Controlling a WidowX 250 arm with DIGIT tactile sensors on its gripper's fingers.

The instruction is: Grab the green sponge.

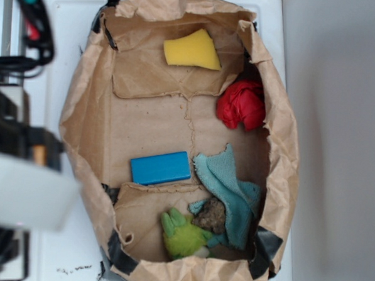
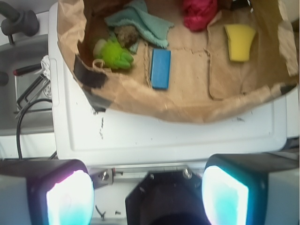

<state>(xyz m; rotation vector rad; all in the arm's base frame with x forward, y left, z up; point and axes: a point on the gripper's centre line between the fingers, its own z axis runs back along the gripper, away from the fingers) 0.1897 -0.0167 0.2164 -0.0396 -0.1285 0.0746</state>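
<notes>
Claw sits low in wrist view w/ its two pads spread wide apart, nothing between them; pads look smooth, glowing cyan-white w/ a pink edge on one. It hangs over the white surface, outside the paper bag.

Bag is crumpled brown kraft paper, rim rolled down, creased and torn along the floor folds, patched w/ black tape at the corners. Green sponge lies at one end of the bag floor, well apart from the claw: yellow foam wedge, soft matte face up; green layer not visible. Near it, against the bag wall, a bunched red cloth. Mid-floor a smooth rectangular blue block. Just beside that a teal terry cloth, nubby, folded; a small brown rough lump rests on it. Lime-green fuzzy thing w/ lobes lies at the far end.

Surface is white moulded plastic w/ scuffs. Black cables and a steel sink area off one side.
</notes>
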